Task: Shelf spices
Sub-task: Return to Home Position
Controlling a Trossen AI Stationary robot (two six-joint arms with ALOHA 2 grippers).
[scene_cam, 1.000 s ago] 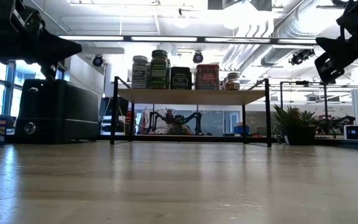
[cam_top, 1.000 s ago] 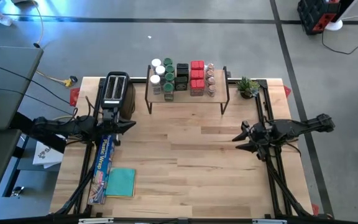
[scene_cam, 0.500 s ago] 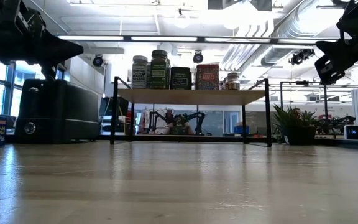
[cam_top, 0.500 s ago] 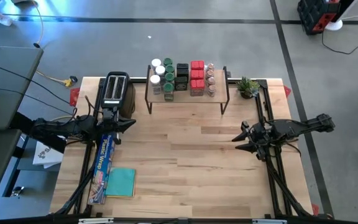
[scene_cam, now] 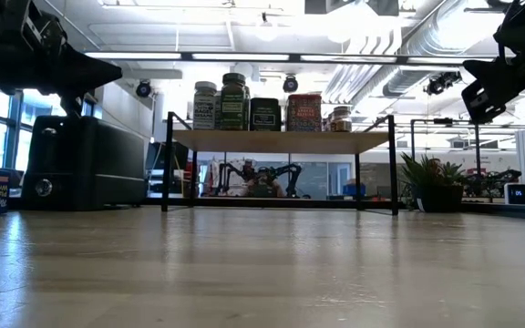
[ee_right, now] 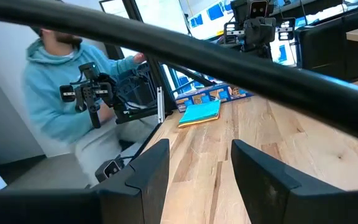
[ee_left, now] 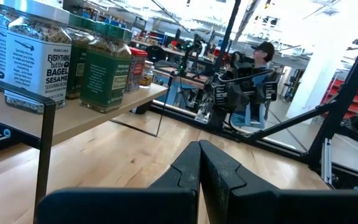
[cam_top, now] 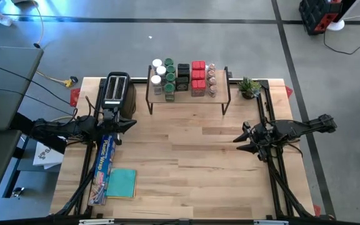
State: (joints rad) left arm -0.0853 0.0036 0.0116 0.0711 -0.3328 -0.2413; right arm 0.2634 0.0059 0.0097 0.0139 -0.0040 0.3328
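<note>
The spices (cam_top: pixel 183 78) stand in rows on the shelf's (cam_top: pixel 189 100) wooden top at the table's far edge: white-lidded and green-lidded jars, black boxes, red tins, small clear jars. They also show in the low view (scene_cam: pixel 262 107) and the left wrist view (ee_left: pixel 73 59). My left gripper (cam_top: pixel 133 125) hovers shut at the table's left, near the toaster. My right gripper (cam_top: pixel 237 142) hovers open at the table's right, above bare wood. Both hold nothing.
A black toaster (cam_top: pixel 117 92) stands left of the shelf. A long blue plastic wrap box (cam_top: pixel 103 170) and a teal cloth (cam_top: pixel 122 183) lie near the left front. A small plant (cam_top: pixel 250 86) sits at the far right. A seated person (ee_right: pixel 73 99) shows beyond the table.
</note>
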